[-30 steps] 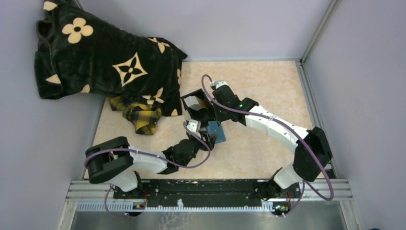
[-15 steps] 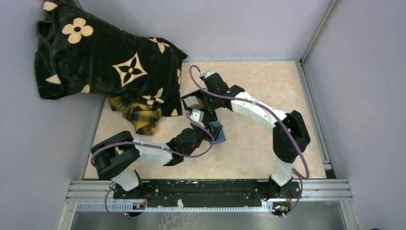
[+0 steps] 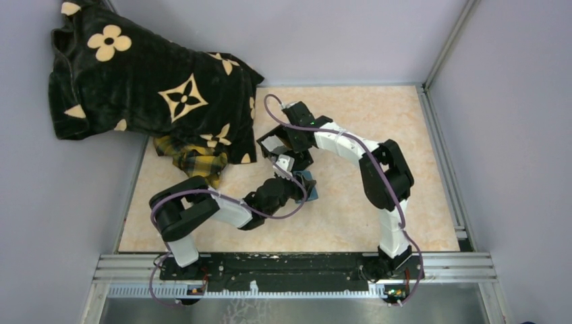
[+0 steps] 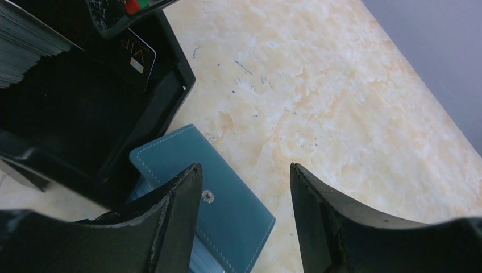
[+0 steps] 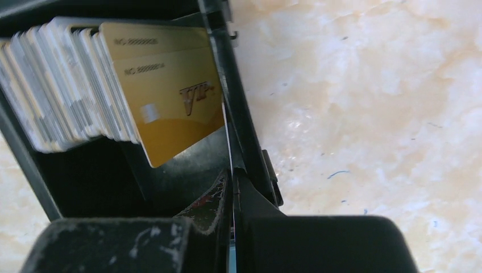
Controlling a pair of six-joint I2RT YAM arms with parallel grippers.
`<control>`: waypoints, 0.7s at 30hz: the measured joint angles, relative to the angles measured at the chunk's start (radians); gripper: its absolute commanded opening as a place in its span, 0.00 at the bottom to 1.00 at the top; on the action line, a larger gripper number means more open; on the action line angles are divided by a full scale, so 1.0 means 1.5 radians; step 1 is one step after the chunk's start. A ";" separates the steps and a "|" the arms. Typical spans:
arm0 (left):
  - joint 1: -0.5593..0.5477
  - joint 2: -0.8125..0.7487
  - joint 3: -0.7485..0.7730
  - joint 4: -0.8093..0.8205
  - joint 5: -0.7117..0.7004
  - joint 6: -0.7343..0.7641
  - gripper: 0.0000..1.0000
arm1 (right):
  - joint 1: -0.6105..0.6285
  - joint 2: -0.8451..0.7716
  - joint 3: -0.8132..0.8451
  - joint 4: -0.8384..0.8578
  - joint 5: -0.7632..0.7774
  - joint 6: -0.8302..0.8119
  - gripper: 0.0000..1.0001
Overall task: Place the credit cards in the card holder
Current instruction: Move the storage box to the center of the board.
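The blue card holder [image 4: 227, 207] lies closed on the table against the near corner of the black box [image 4: 85, 125]; it also shows in the top view [image 3: 309, 184]. My left gripper [image 4: 244, 182] is open and empty, its jaws straddling the holder's right edge just above it. Several pale credit cards [image 5: 57, 85] and gold VIP cards [image 5: 170, 96] stand in the black box [image 5: 85, 182]. My right gripper [image 5: 232, 179] is shut on a thin credit card [image 5: 228, 133] seen edge-on along the box's inner wall.
The black box [image 3: 271, 143] sits mid-table with both grippers crowded at it. A black flowered blanket [image 3: 148, 81] and a yellow plaid cloth [image 3: 195, 162] lie at the back left. Grey walls bound the beige table [image 3: 378, 121].
My right arm has folded its elbow in and its wrist has moved back and left over the box. My left gripper has pushed forward to the card holder.
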 measured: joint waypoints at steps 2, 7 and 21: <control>0.004 0.017 0.013 0.003 0.007 0.000 0.64 | -0.007 0.000 0.001 0.004 0.017 -0.006 0.00; 0.009 0.051 0.037 0.008 0.020 -0.008 0.63 | -0.020 0.000 0.000 0.002 0.046 -0.014 0.00; 0.010 0.041 -0.021 0.054 0.015 -0.030 0.66 | -0.089 0.000 -0.020 0.010 0.111 -0.015 0.00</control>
